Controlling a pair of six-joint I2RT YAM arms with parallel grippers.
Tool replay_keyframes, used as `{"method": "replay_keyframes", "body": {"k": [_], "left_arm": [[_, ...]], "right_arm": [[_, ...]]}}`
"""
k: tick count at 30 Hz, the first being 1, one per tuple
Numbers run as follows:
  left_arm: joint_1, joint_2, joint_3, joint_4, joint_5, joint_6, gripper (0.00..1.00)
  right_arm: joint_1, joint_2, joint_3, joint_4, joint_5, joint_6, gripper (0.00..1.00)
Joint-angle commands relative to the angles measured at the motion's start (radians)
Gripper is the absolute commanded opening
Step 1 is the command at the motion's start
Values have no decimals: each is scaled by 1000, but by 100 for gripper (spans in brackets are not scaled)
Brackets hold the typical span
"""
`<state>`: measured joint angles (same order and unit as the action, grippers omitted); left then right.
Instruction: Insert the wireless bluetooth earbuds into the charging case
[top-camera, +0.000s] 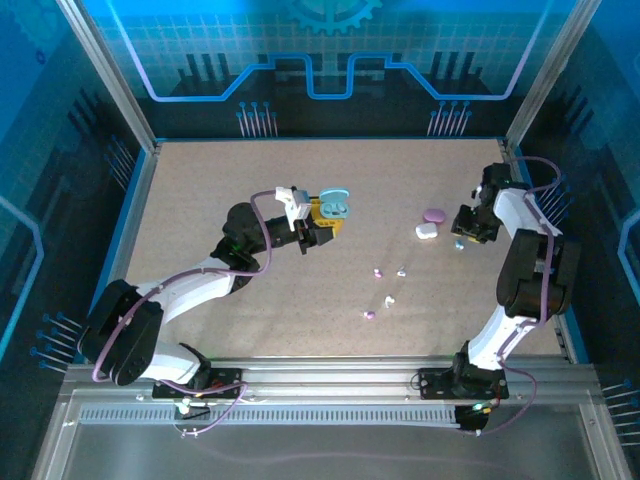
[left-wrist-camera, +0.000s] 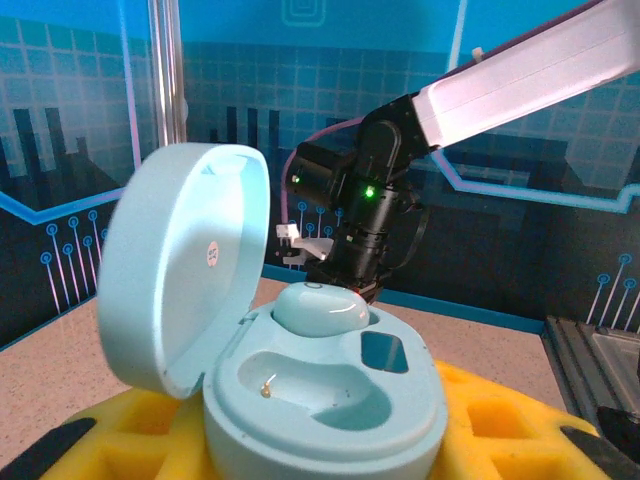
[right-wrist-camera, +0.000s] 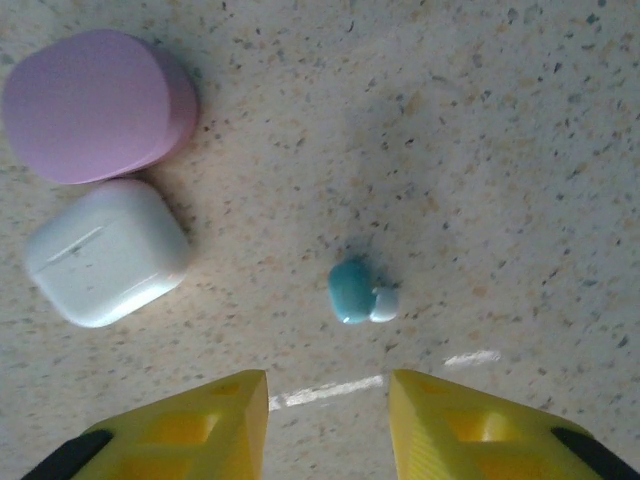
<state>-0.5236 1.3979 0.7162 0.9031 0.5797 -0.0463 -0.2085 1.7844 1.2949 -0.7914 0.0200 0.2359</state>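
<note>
**While one pincer is gripping the open case, the other is hovering over a loose earbud**

As I am standing by the counter (top-camera: 200, 200), the left pincer (top-camera: 322, 218) is clamping its yellow fingers (left-wrist-camera: 500, 425) against both sides of a light blue case (left-wrist-camera: 330, 400). It is holding the case upright near the middle of the counter. The lid (left-wrist-camera: 180, 270) is standing open, tipped to the left in the wrist view. A pale blue earbud (left-wrist-camera: 318, 305) is sitting in the far well of the case, and the near well is showing a small gold contact at its bottom.

Over on the right side, the right pincer (top-camera: 468, 232) is pointing down at the counter with its fingers (right-wrist-camera: 200, 425) partly open, gripping nothing. A blue earbud (right-wrist-camera: 355, 292) with a white tip is lying on the counter just ahead of the gap between them, touching neither finger. To its left in that wrist view, a pinkish-purple case (right-wrist-camera: 95, 105) and a white case (right-wrist-camera: 105, 252) are lying closed, just beside each other.

Four more earbuds are lying loose on the counter between the two arms, nearer the front. Two are side by side, a pinkish-purple one (top-camera: 378, 272) and a white one (top-camera: 401, 270). Closer in, a second white one (top-camera: 388, 300) and a second pinkish-purple one (top-camera: 369, 315) are resting. All four are lying well apart from every case.
</note>
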Motion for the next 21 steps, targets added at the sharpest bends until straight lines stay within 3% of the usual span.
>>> {"method": "replay_keyframes", "body": {"k": [1, 21], "left_arm": [[-6, -23, -12, 33, 4, 7, 32], [-7, -11, -3, 29, 11, -3, 32]], "right_arm": [[13, 55, 54, -60, 45, -91, 39], [21, 212, 144, -86, 37, -171, 40]]}}
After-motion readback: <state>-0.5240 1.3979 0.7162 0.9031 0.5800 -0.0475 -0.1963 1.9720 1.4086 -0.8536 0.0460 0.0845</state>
